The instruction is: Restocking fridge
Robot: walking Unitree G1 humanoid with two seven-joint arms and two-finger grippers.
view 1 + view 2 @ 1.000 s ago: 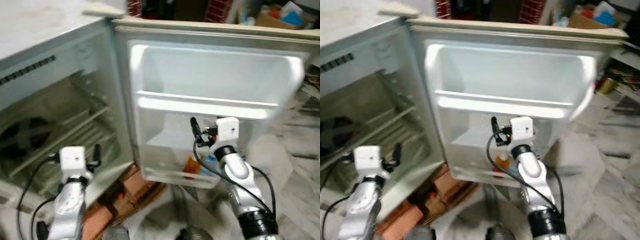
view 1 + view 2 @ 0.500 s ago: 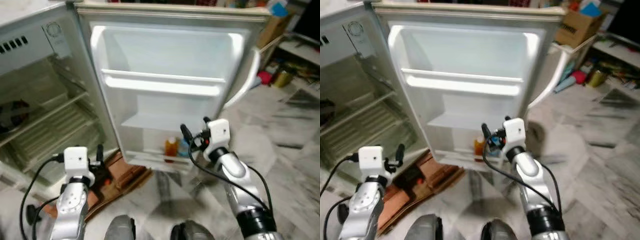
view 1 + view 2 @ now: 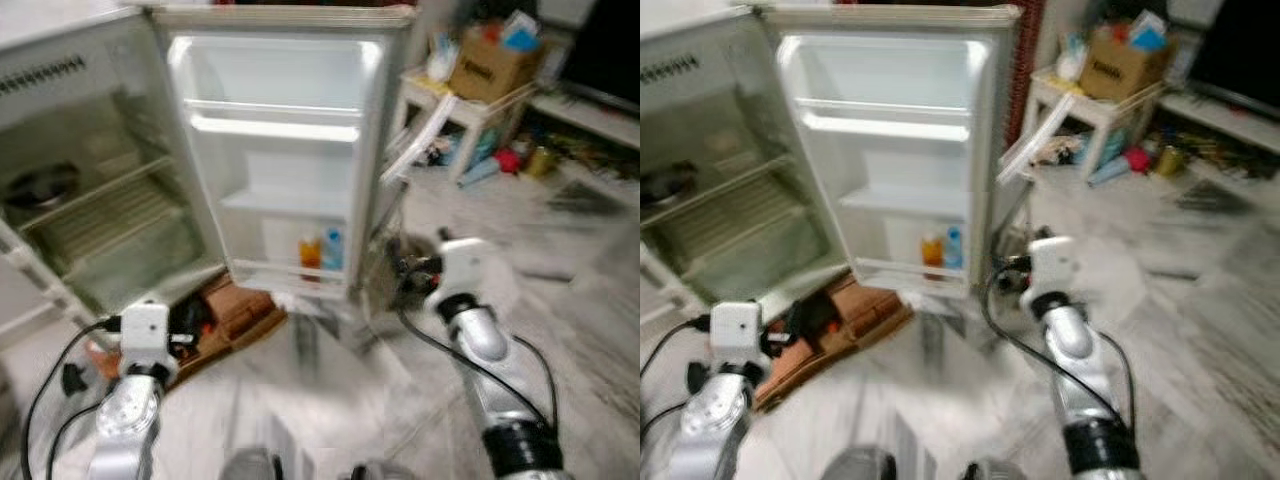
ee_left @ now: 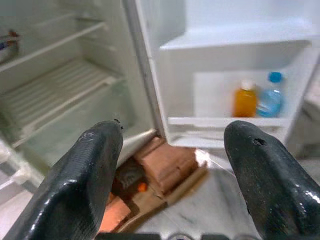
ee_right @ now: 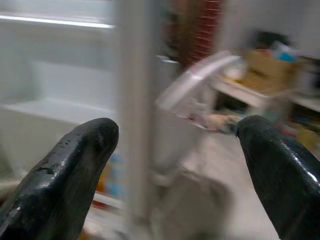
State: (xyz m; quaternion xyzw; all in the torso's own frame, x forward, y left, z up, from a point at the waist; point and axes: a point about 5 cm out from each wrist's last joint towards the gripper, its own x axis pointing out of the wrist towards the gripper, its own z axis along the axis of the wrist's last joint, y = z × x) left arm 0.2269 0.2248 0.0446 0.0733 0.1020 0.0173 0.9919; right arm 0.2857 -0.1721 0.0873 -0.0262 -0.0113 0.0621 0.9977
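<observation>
The fridge door (image 3: 290, 150) stands wide open, white, with several shelves. In its lowest door shelf an orange bottle (image 3: 310, 255) stands next to a blue-capped water bottle (image 3: 333, 250); the left wrist view has the orange bottle (image 4: 245, 99) and the water bottle (image 4: 271, 95) too. My left gripper (image 3: 185, 330) is up off the floor, well short of the fridge, open and empty. My right gripper (image 3: 410, 270) is off the door's right edge, open and empty, its fingers (image 5: 75, 165) spread wide.
The fridge body (image 3: 100, 210) has wire shelves and a dark pan (image 3: 40, 185). Bricks and cardboard (image 3: 235, 305) lie at its foot. A white side table (image 3: 470, 100) with a cardboard box (image 3: 490, 65), a leaning white panel (image 3: 420, 135) and floor clutter sit at the right.
The view has pulled back and swung right, so the fridge looks smaller and farther off. The room's right side has come into view. Both grippers remain open and empty.
</observation>
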